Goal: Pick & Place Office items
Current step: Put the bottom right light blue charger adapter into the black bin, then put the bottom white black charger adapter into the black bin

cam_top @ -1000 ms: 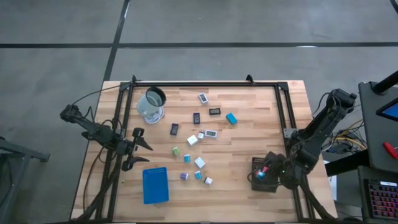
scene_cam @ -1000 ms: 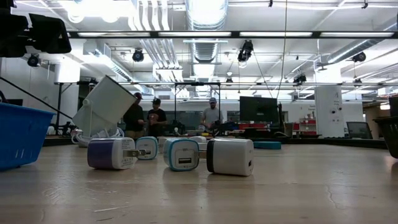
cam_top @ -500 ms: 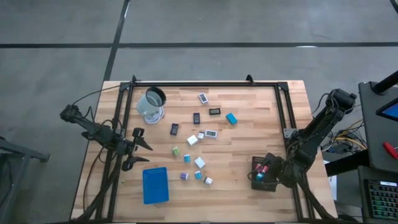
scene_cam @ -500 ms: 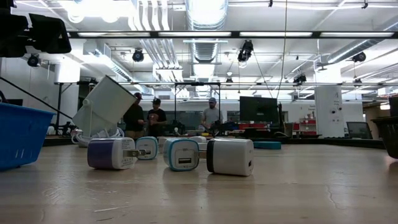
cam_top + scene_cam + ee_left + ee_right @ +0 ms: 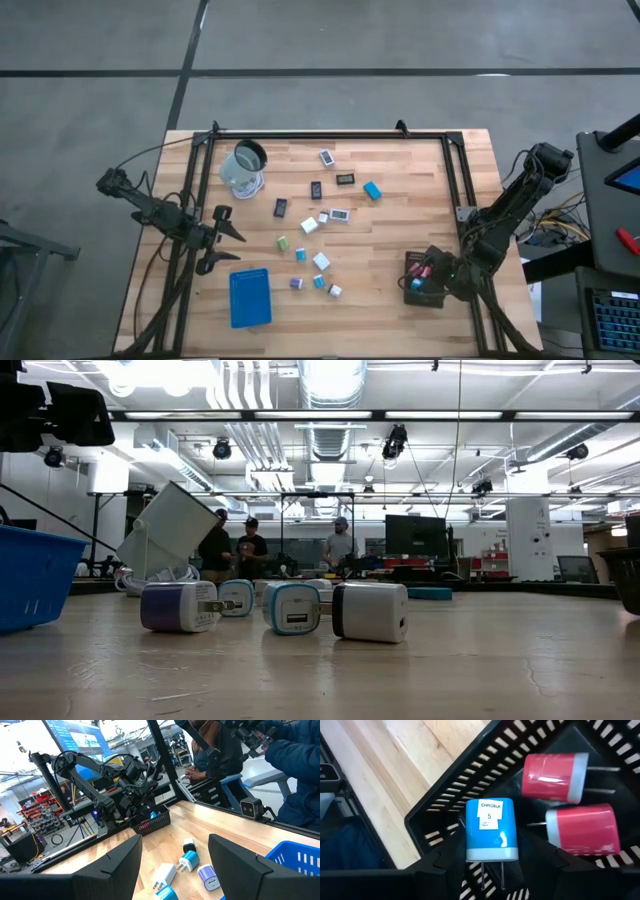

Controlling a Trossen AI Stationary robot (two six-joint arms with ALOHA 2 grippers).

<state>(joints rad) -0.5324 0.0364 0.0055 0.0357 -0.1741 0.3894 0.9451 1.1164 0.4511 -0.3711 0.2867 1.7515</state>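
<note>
Small chargers and flat labelled pieces, the office items (image 5: 315, 250), lie scattered over the middle of the wooden table; the low view shows a purple (image 5: 178, 606), a teal (image 5: 292, 607) and a white one (image 5: 370, 611) close up. My right gripper (image 5: 422, 278) reaches down into a black basket (image 5: 411, 262) at the near right, shut on a blue charger (image 5: 491, 830) labelled "CHRGBLK 5". Two red chargers (image 5: 555, 777) lie in the basket beside it. My left gripper (image 5: 232, 240) waits open, level, at the table's left edge. My right gripper pinches the blue charger at its white plug end (image 5: 492, 854), one finger (image 5: 445, 870) on either side, the prongs pointing back between the fingers. The fingers slant down from above into the basket. I cannot tell whether the charger rests on the basket floor.
A blue tray (image 5: 249, 297) sits at the near left and a clear cup (image 5: 245, 168) at the far left. A black frame (image 5: 330, 137) runs along the table's far and side edges. People stand in the room beyond the table (image 5: 250, 545).
My right gripper has sunk a little deeper into the black basket with the blue charger still between its fingers. The scattered items on the table have stayed where they were.
</note>
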